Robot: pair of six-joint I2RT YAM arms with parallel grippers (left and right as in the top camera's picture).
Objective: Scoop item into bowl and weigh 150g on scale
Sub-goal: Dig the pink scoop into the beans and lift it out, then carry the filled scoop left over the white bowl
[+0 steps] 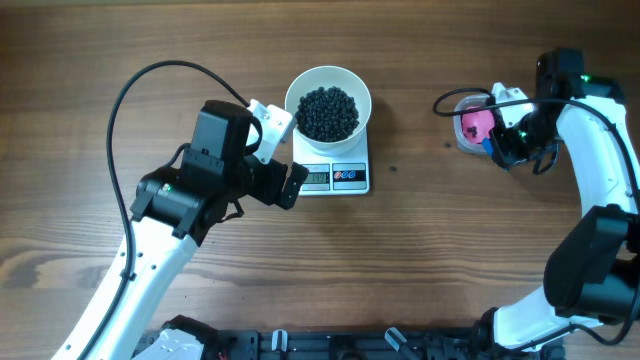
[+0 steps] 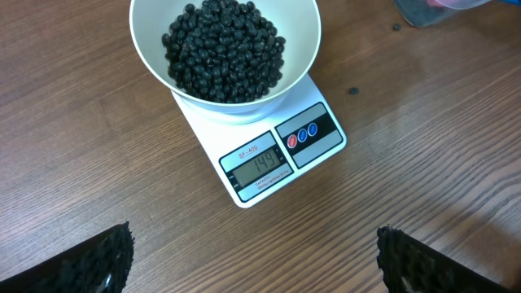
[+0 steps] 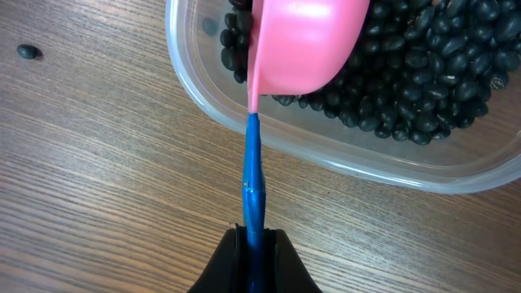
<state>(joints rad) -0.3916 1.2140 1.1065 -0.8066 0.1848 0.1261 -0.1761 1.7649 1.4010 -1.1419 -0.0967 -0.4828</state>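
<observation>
The white bowl (image 1: 300,95) stands on the small white scale (image 1: 350,178), heaped with the item, black beans (image 1: 328,112). The left wrist view shows the bowl (image 2: 308,49), the beans (image 2: 224,49) and the scale's lit display (image 2: 262,165). My left gripper (image 1: 284,153) hovers just left of the scale, open with nothing between its fingers (image 2: 110,256). At the right, my right gripper (image 1: 505,145) is shut on the blue handle (image 3: 252,175) of a pink scoop (image 3: 305,41). It holds the scoop over a clear tub (image 3: 342,159) of more beans (image 3: 423,81).
The clear tub (image 1: 460,110) sits at the far right with the pink scoop (image 1: 478,124) above it. A loose bean (image 1: 393,168) lies on the wood right of the scale, and another (image 3: 29,51) lies near the tub. A black cable loops over the left arm.
</observation>
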